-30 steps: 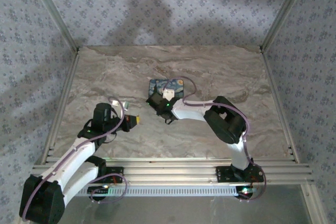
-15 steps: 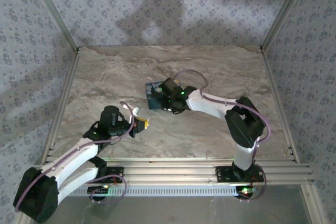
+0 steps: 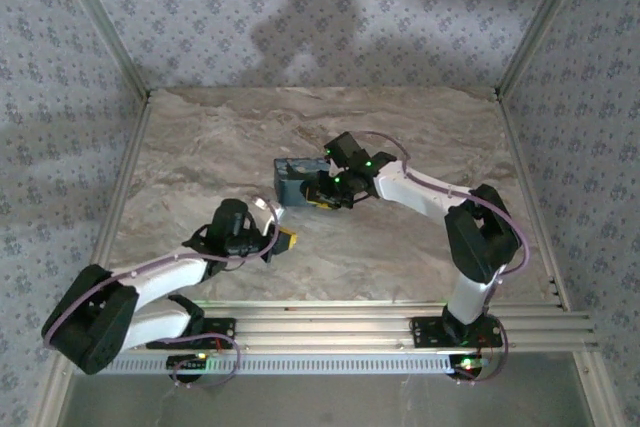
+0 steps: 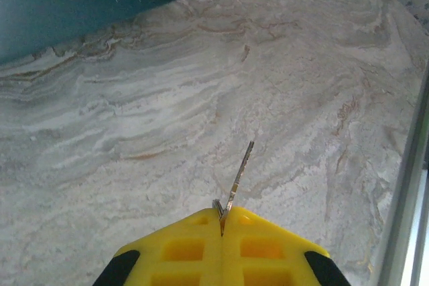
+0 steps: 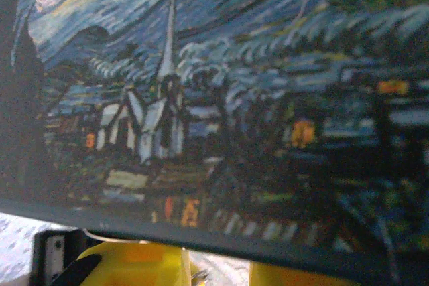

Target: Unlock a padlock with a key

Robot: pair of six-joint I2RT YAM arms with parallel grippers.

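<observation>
Marble tabletop (image 3: 200,147) is carrying the blue box (image 3: 292,177) at 12 o'clock from the L gripper (image 4: 221,213), which is pinching the key (image 4: 238,172) by its head, prob. the best hold on thin, stiff, slippery metal; R gripper (image 3: 322,199) is crowding the box, grip unclear.

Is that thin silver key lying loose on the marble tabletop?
No, the thin silver key is pinched between the shut yellow fingers of the left gripper, blade out over the marble table.

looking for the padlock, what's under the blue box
The right wrist view shows the right gripper's yellow fingers below the blue box's edge; anything farther beneath is covered.
</observation>
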